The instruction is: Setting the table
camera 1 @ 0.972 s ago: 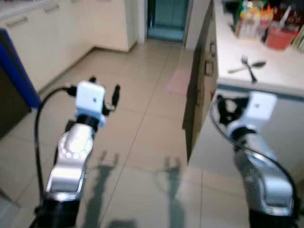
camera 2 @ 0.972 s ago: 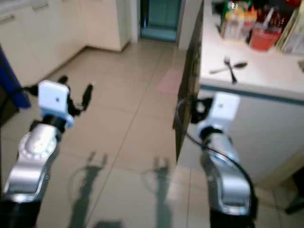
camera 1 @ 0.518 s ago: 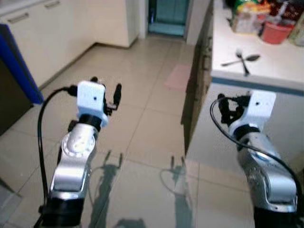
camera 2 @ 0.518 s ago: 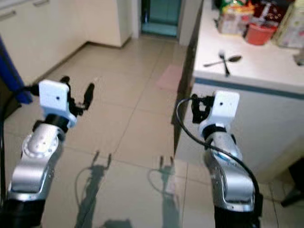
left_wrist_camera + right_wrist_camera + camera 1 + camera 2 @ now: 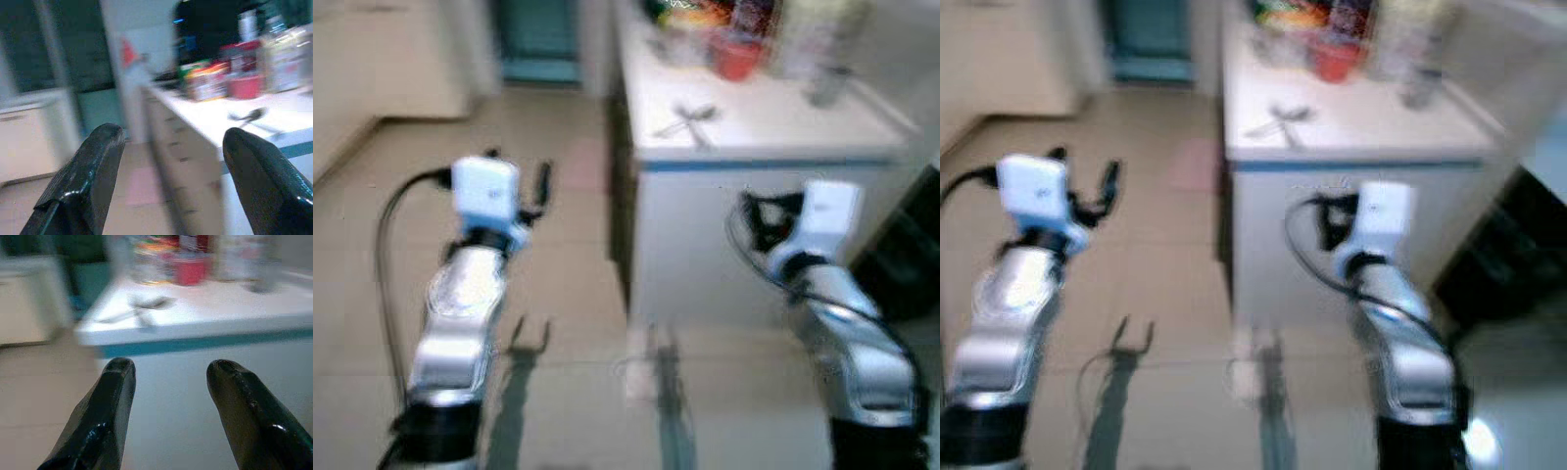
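A fork and a spoon [image 5: 688,119] lie crossed near the front left corner of a white counter [image 5: 773,127] with a blue edge strip. They also appear as the blurred fork and spoon [image 5: 139,308] in the right wrist view. My left gripper [image 5: 519,164] is held out over the tiled floor, left of the counter, open and empty. My right gripper [image 5: 766,206] is raised in front of the counter's white side, higher than its top, open and empty. The picture is blurred.
At the back of the counter stand a red cup [image 5: 734,59], a jar [image 5: 822,83] and several bottles and packets. Cream cabinets line the left side and a teal doorway [image 5: 538,39] is at the far end. A dark object [image 5: 901,264] stands at the right.
The camera has swung to the right, so the counter now sits in the middle and the picture is blurrier. Both arms keep the same raised pose, fingers still open.
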{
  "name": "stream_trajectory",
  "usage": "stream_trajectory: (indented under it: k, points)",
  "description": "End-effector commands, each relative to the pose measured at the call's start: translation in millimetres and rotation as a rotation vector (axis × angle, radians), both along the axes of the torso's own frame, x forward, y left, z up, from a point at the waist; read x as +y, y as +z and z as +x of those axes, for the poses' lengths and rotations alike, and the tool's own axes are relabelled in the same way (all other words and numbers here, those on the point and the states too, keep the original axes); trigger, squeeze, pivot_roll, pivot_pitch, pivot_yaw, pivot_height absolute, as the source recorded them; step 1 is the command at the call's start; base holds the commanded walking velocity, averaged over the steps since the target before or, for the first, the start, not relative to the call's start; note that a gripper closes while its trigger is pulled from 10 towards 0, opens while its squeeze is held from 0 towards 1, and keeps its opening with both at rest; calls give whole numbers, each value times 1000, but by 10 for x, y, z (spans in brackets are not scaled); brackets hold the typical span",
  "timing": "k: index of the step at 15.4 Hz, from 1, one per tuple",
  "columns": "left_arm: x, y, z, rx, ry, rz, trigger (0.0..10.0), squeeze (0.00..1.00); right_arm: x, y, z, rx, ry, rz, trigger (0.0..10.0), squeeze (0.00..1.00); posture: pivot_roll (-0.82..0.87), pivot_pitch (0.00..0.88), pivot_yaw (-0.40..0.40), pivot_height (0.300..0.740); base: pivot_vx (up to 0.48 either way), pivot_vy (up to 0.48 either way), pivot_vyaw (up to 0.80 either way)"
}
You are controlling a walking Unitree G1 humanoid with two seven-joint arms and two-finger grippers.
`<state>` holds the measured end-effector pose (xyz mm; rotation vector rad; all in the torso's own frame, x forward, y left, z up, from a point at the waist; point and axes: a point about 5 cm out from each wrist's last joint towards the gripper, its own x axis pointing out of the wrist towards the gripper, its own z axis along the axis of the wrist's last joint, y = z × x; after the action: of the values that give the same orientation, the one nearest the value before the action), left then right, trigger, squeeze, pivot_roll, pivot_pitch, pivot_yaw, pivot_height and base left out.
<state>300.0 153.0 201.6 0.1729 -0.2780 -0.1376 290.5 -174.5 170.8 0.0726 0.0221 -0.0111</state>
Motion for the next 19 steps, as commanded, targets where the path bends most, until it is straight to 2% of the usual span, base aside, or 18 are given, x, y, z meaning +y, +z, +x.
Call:
stream_trajectory:
  k: [1,6,19]
  points:
    - [121,16,-20,-9,34,10,10000,0,119,48,40,-16,41,11,10000,0,-26,0,-31,740,469,0,0]
    - [140,23,-18,-12,32,9,10000,0,195,94,76,-33,122,-7,10000,0,-24,0,-35,740,478,0,0]
    - [114,9,-27,-1,2,19,10000,0,190,85,116,12,183,-58,10000,0,-27,0,-34,740,480,0,0]
